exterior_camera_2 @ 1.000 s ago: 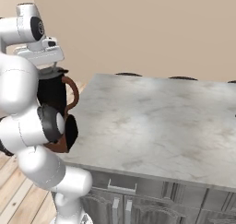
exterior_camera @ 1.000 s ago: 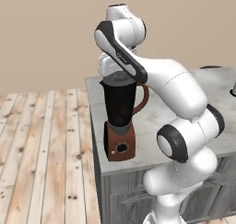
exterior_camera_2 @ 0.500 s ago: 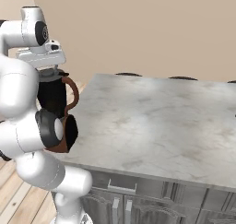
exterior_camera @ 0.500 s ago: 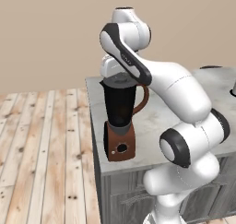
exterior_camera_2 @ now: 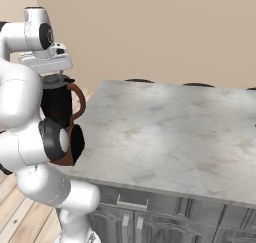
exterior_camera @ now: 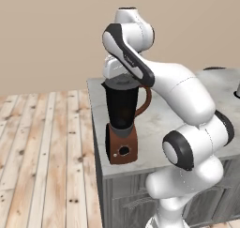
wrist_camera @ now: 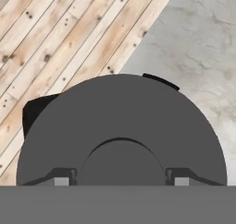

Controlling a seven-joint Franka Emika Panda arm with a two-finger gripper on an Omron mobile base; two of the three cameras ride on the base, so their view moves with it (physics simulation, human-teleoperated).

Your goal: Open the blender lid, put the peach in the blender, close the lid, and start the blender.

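The lid (wrist_camera: 122, 126) sits on the blender (exterior_camera: 123, 121) at centre-left of the left base view, on the bench (exterior_camera_2: 165, 132) corner. The claw (wrist_camera: 120, 174) straddles its knob, fingertips either side; whether it grips, I cannot tell. The arm has risen slightly, so lifting may be starting.

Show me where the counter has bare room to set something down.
Free: the wide marble stretch of the counter to the right of the blender, running to its far edge. Crowded: the left corner, where the blender stands and the gripper hangs over the blender lid.
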